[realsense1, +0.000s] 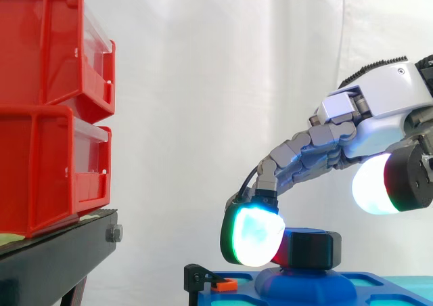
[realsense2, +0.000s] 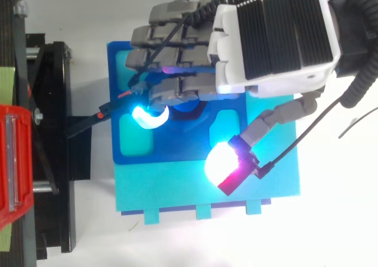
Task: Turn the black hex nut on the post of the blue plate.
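**Q:** Hand state?

**A:** The hand comes in from the right with its palm raised and is released, grasping nothing. Its fingers reach down and left, only lightly bent. One fingertip pad, glowing cyan-green, sits low at the left side of the black hex nut. From the side the pad overlaps the nut's left face, so I cannot tell whether they touch. The thumb pad, glowing white, is above and to the right of the nut, apart from it.

**Q:** Where is the nut?

**A:** It sits upright on the domed post that rises from the blue plate. From above, the fingers cover it.

**Q:** What is under the plate?

**A:** A cyan board lies beneath the plate and sticks out past its near edge. The thumb hangs over that board. Both lie on a white worktop.

**Q:** And the surroundings?

**A:**
- A black bracket runs from the black stand to the plate's left edge.
- An orange tab sits at the bracket's end.
- Two red bins are stacked on the stand, well apart from the hand.
- A white curtain hangs behind everything.
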